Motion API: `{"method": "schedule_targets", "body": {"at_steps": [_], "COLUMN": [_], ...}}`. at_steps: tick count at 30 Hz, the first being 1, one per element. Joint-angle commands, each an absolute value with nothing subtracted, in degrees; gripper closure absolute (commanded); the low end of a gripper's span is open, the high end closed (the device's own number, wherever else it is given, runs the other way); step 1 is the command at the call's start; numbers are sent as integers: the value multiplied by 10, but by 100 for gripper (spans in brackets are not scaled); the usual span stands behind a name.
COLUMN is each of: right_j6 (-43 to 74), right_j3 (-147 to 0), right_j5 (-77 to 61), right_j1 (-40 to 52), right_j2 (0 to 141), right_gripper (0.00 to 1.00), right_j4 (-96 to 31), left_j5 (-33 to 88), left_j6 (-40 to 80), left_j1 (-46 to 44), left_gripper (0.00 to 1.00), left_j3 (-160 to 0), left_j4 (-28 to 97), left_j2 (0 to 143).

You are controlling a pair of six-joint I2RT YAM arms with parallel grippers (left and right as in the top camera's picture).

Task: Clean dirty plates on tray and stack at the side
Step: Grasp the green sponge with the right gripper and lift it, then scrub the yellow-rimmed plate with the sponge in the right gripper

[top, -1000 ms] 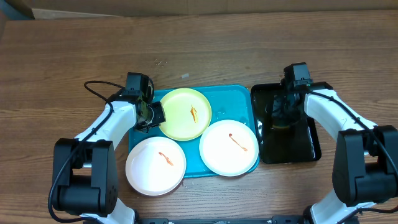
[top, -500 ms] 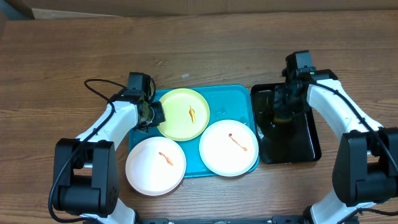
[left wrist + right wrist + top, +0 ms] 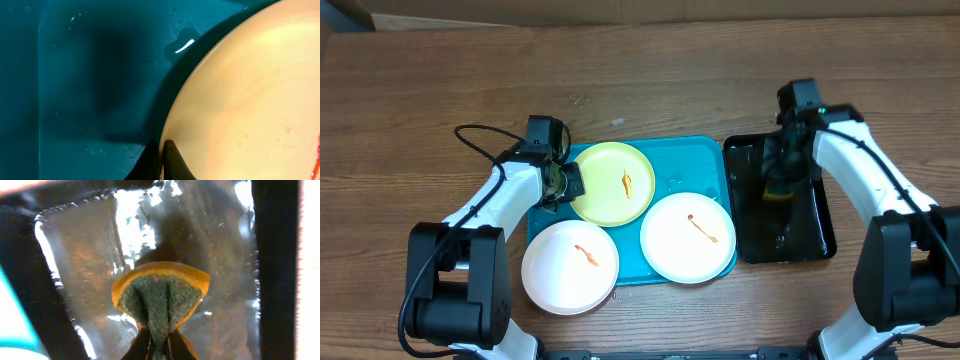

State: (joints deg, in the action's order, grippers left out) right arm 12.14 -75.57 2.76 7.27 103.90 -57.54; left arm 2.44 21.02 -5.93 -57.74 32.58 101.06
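My left gripper [image 3: 569,186] is pressed together on the rim of the yellow-green plate [image 3: 613,183], at its 9 o'clock edge. My wrist view shows only dark fingertips cut off at the bottom and one arc of the plate over the turquoise tray [image 3: 692,160]. That plate lies toward the tray's 11 o'clock corner. One white plate [image 3: 688,238] sits at the tray's 4 o'clock; the other white plate [image 3: 570,266] overhangs the 7 o'clock corner onto the wooden table [image 3: 420,80]. Each plate carries an orange-red smear.

My right gripper [image 3: 159,347] pinches a folded orange sponge [image 3: 160,295], green scouring face showing, over the wet black tray [image 3: 815,240]. I cannot tell whether the sponge touches it. Overhead, my arm hides most of the sponge.
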Motion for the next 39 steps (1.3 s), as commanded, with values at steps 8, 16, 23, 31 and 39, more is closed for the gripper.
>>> {"method": "schedule_targets", "body": {"at_steps": [8,16,23,31,39], "right_j6": [135,136,186,290,331], "right_j3": [-849,-848,-848,-848,-848], "right_j5": [14,-55,-106,43,151], "right_j1": [87,139,239,376,455], "right_j2": [1040,1040,1040,1051,1113], "right_gripper": [96,96,96,96,96], "right_j4": [-642,-599,-503,-426,-378], "left_j5": [-9,-3,16,15,16], "left_j6": [208,213,213,213,213], "left_j1": [-57,-52,-52,-52,-52], "left_gripper": [96,96,96,96,96], "left_j3": [-592,-592,-592,-592,-592], "left_j4": [326,317,316,317,317], "left_j2": [1011,1011,1011,1011,1011]}}
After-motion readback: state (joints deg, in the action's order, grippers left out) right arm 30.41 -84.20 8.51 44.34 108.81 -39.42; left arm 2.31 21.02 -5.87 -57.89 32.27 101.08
